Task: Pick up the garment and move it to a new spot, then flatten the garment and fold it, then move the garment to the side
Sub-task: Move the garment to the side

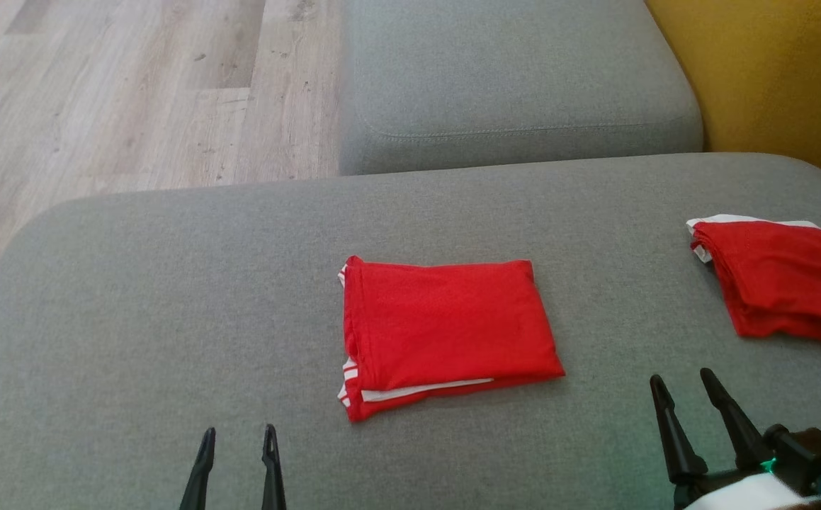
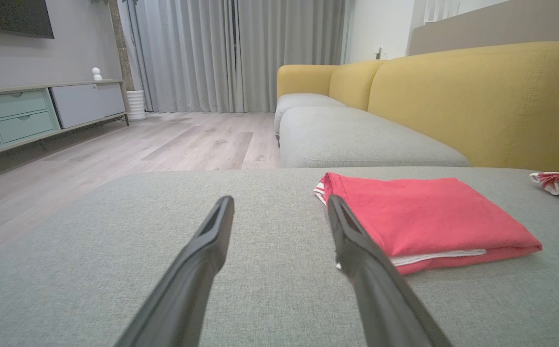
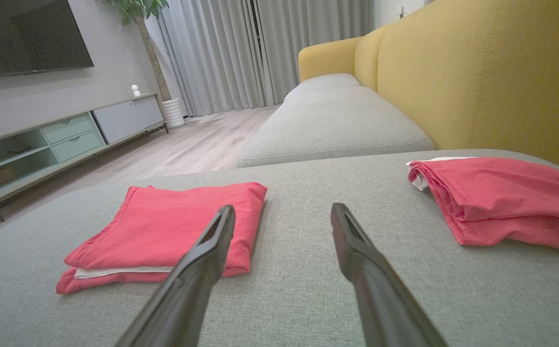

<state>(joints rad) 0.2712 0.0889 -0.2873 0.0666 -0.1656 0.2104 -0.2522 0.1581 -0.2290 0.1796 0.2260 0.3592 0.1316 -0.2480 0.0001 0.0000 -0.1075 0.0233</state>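
A red garment with white trim (image 1: 445, 329) lies folded into a neat rectangle in the middle of the grey sofa cushion (image 1: 169, 297). It shows at the right in the left wrist view (image 2: 429, 217) and at the left in the right wrist view (image 3: 173, 229). My left gripper (image 1: 239, 435) (image 2: 279, 212) is open near the front edge, left of the garment and apart from it. My right gripper (image 1: 683, 382) (image 3: 283, 217) is open too, off the garment's right side, holding nothing.
A second red folded garment (image 1: 778, 283) (image 3: 496, 197) lies at the cushion's right. Another grey seat cushion (image 1: 509, 78) sits behind, with a yellow sofa back (image 1: 771, 71) at the right. Wooden floor (image 1: 120, 92) stretches left. A TV cabinet (image 2: 33, 113) stands across the room.
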